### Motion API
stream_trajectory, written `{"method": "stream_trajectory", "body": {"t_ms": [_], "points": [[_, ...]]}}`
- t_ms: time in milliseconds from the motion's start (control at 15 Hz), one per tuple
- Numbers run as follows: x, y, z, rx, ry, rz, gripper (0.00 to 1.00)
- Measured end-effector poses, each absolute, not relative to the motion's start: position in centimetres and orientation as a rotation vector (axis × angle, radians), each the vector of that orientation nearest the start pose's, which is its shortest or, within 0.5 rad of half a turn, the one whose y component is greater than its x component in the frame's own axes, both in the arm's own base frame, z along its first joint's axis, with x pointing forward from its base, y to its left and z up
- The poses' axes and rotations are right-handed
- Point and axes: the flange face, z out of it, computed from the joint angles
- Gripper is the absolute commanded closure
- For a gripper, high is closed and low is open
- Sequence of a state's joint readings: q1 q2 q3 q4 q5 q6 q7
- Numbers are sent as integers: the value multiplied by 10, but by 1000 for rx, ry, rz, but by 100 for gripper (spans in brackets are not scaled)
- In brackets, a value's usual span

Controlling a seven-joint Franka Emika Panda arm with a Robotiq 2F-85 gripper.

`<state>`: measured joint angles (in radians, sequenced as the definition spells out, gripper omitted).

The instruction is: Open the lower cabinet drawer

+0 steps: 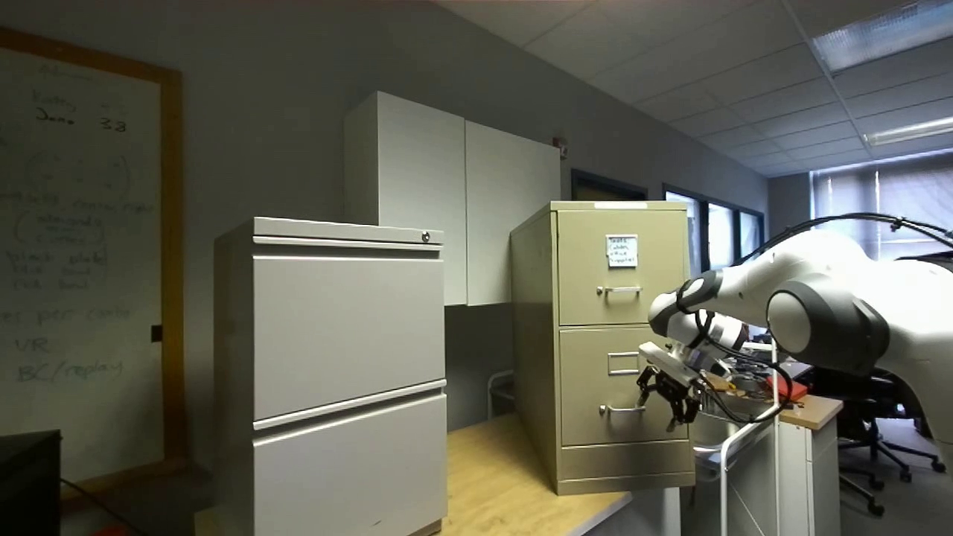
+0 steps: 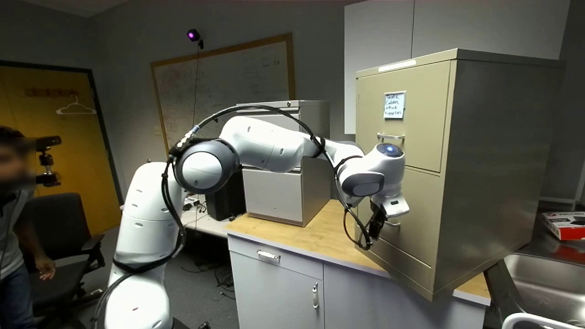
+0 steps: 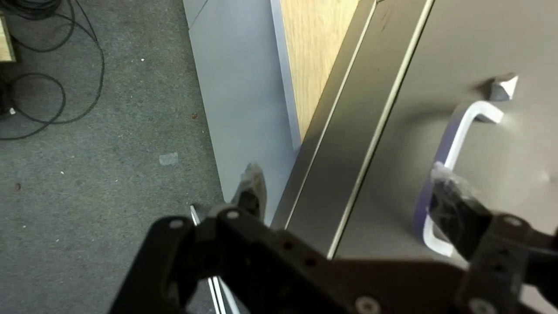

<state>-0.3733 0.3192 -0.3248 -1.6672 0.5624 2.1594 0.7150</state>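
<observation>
Here, lower drawer (image 1: 610, 388): smooth tan metal, a flat rectangle flush in the front of the filing cabinet (image 2: 493, 169), directly under the upper drawer (image 1: 584, 275).
Handle (image 3: 451, 144): shiny metal, a straight bar with rounded bends at both ends, standing out from the lower drawer.
Knob (image 3: 503, 88): small, metal, just beside one end of the handle; its faceted tip shows clearly only in the wrist view.
Hand (image 3: 348, 179): black and jointed, fingers spread wide; one fingertip (image 3: 451, 181) overlaps the handle in the wrist view, and I cannot tell whether they touch.
Arm (image 2: 265, 141): glossy white shells, grey joint rings, black cables strapped along it.
Bench (image 2: 311, 230): pale wood-grain top carrying two box-shaped cabinets, the filing cabinet and, apart from it, the smooth grey cabinet (image 1: 350, 335).
Drawer fronts: two on the filing cabinet, one handle each; two large ones on the grey cabinet, below one round lock (image 1: 426, 237).
Card (image 2: 394, 105): one, white, handwritten, on the upper drawer in both exterior views.
Label holder (image 1: 623, 363): one thin rectangular frame above the handle, seen only in an exterior view.
Person (image 2: 18, 237) and coat hanger (image 2: 76, 108): one each, only in an exterior view.
Carpet (image 3: 144, 174): grey, coarse; pale flecks show in the wrist view.
</observation>
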Motion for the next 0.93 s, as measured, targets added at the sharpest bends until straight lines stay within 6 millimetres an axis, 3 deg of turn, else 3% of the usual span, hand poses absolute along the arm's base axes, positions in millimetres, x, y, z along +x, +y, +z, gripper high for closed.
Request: {"method": "stream_trajectory", "body": {"t_ms": [467, 933], "points": [[561, -401, 447, -1698, 2135, -248, 0], [566, -404, 449, -1593, 2206, -220, 0]]}}
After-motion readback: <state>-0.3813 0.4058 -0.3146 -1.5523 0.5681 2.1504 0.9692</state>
